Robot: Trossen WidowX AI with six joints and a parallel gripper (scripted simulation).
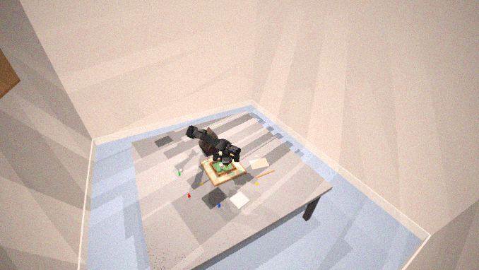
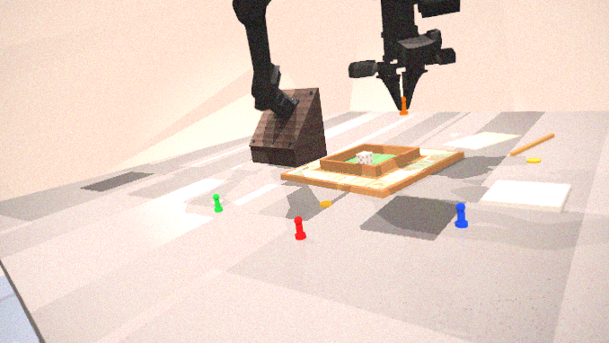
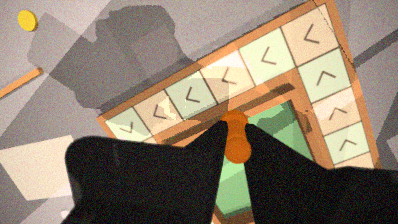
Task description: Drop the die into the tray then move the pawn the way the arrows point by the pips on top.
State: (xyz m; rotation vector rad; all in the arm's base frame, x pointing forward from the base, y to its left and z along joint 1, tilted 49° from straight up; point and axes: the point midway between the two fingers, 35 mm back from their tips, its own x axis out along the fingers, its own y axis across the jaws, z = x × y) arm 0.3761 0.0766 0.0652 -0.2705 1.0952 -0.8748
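Note:
My gripper (image 2: 403, 101) (image 3: 234, 130) (image 1: 225, 160) is shut on the orange pawn (image 2: 403, 107) (image 3: 236, 140) and holds it upright, high above the board. The board (image 2: 359, 181) (image 1: 216, 180) (image 3: 192, 95) has a ring of pale green and cream squares with arrows. In the wrist view the pawn hangs over the inner edge of the ring, by the wooden wall of the tray (image 2: 373, 168) (image 3: 265, 97). The white die (image 2: 365, 157) (image 1: 221, 165) rests on the tray's green floor. Its top pips are too small to read.
Green (image 2: 217, 203), red (image 2: 299, 228) and blue (image 2: 461, 215) pawns stand on the table in front of the board. Yellow chips (image 2: 325, 203) (image 2: 533, 160) (image 3: 27, 20), a wooden stick (image 2: 532, 144) (image 3: 20, 82) and white cards (image 2: 525, 194) (image 2: 481, 140) lie around. The arm's wooden base (image 2: 289, 130) stands behind the board.

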